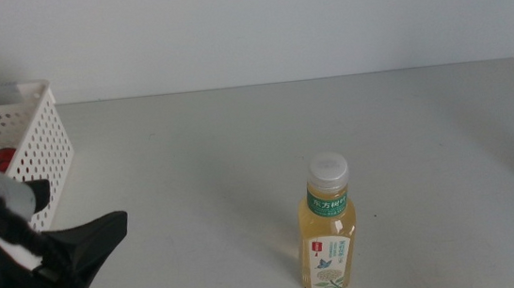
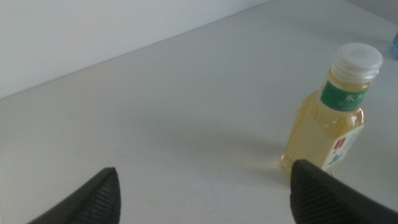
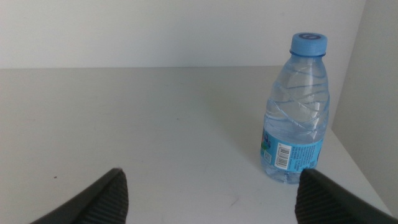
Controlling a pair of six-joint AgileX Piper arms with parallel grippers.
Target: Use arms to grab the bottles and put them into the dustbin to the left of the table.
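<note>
The table (image 1: 240, 164) bears the white dustbin (image 1: 40, 146) at ten o'clock; something red (image 1: 3, 157), likely the cola can, lies inside it. The left gripper (image 2: 205, 193) moves at eight o'clock, jaws spread wide and empty. The yellow tea bottle (image 1: 327, 227) stands upright toward five o'clock, well apart from the bin. To grab it cleanly, the jaws should straddle the body below the label. The right gripper (image 3: 211, 196), likewise wide, faces the upright water bottle (image 3: 297, 112) at three o'clock.
</note>
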